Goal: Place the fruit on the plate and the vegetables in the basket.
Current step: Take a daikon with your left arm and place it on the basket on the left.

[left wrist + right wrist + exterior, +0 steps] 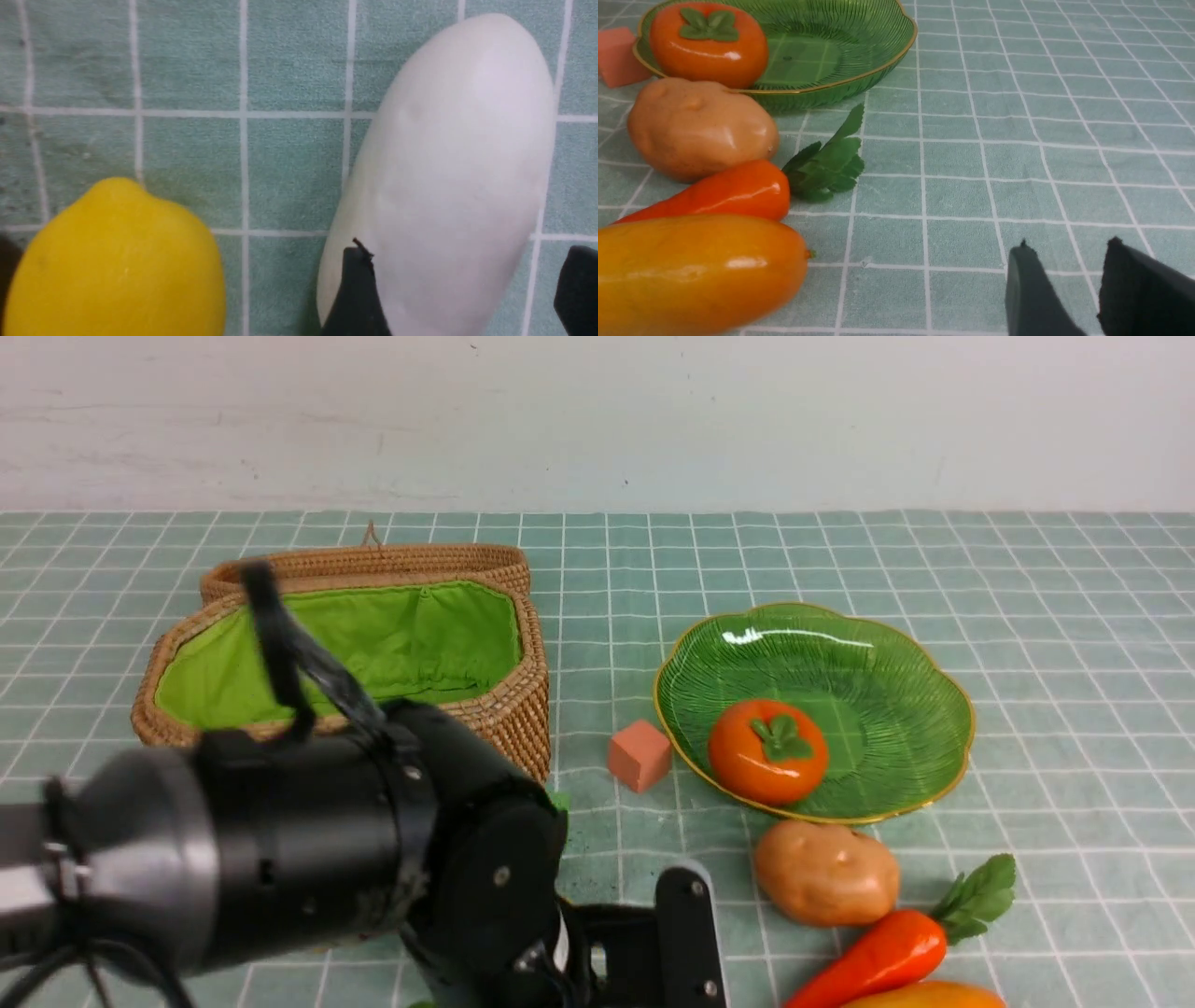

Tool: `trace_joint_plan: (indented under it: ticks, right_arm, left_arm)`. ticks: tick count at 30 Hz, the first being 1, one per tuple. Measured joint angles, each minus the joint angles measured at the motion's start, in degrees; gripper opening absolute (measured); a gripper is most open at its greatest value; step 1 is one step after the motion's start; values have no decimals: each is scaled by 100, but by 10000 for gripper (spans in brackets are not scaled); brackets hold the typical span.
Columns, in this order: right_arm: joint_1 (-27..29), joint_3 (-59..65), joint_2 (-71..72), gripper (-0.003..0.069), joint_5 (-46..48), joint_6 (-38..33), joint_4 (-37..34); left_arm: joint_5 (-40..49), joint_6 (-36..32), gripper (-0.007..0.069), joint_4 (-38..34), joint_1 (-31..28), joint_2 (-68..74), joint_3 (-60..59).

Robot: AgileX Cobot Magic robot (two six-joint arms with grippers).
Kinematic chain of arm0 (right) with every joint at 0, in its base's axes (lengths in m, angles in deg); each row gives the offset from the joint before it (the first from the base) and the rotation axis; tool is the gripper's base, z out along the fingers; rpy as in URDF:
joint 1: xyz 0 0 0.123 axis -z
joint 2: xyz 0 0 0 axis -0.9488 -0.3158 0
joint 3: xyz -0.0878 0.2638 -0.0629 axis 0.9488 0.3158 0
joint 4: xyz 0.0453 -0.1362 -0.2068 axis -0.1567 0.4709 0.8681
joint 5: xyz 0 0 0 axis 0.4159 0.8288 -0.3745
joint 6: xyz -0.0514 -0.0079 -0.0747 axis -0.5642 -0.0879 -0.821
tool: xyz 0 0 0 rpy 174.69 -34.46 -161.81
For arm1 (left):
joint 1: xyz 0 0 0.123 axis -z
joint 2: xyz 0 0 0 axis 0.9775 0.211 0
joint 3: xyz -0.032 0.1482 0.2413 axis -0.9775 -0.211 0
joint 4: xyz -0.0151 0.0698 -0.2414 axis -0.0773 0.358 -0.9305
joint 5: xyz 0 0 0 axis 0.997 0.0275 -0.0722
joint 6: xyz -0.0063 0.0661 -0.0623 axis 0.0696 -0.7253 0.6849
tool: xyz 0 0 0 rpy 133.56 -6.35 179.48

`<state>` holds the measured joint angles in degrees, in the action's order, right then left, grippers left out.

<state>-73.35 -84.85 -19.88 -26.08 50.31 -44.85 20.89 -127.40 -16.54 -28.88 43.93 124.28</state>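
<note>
My left gripper (467, 280) is open, low over the table, its jaws either side of one end of the white radish (448, 177). One finger (355, 289) overlaps the radish; the other stands apart from it. The yellow lemon (117, 261) lies beside the radish. The green plate (868, 672) holds the persimmon (767, 751). The potato (826, 873), carrot (878, 957) and mango (924, 996) lie in front of the plate. The basket (509, 714) stands open at the left. My right gripper (1068, 247) is slightly open and empty, beside the mango (691, 270). The eggplant is out of view.
A pink cube (639, 756) sits between the basket and the plate. A small green cube (558, 800) peeks out by my left arm (308, 840), which fills the near left and hides the table there. The basket's lid lies open behind it.
</note>
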Motion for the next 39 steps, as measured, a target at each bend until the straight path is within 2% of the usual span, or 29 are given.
trace_joint_plan:
  ticks: [3, 8, 15, 20, 24, 26, 29, 30, 31, 33, 36, 39]
  right_arm:
    - [0, 0, 0, 240, 0, 0, 0]
    - [0, 0, 0, 240, 0, 0, 0]
    - [0, 0, 0, 240, 0, 0, 0]
    - [0, 0, 0, 240, 0, 0, 0]
    - [0, 0, 0, 240, 0, 0, 0]
    - [0, 0, 0, 240, 0, 0, 0]
    - [0, 0, 0, 240, 0, 0, 0]
    - [0, 0, 0, 240, 0, 0, 0]
    - [0, 0, 0, 240, 0, 0, 6]
    - [0, 0, 0, 240, 0, 0, 6]
    - [0, 0, 0, 240, 0, 0, 6]
    - [0, 0, 0, 240, 0, 0, 6]
  left_arm:
    - [-405, 309, 525, 1, -6, 319, -75]
    - [-485, 768, 524, 1, -6, 519, -45]
    - [-186, 852, 524, 40, -6, 389, -66]
    - [69, 871, 524, 161, -168, -248, -85]
    - [173, 871, 522, 516, -675, -1011, 176]
    - [65, 871, 522, 885, -1309, -1486, 546]
    - [-642, 871, 522, 1251, -2348, -1813, 1013]
    - [-708, 871, 522, 1267, -2348, -1813, 1033]
    - [-1230, 871, 522, 1370, -2825, -1834, 1130]
    - [-1964, 865, 522, 1461, -3283, -1713, 1175]
    - [-2791, 865, 522, 1531, -3615, -1350, 1180]
    - [-3094, 865, 522, 1535, -3662, -910, 1180]
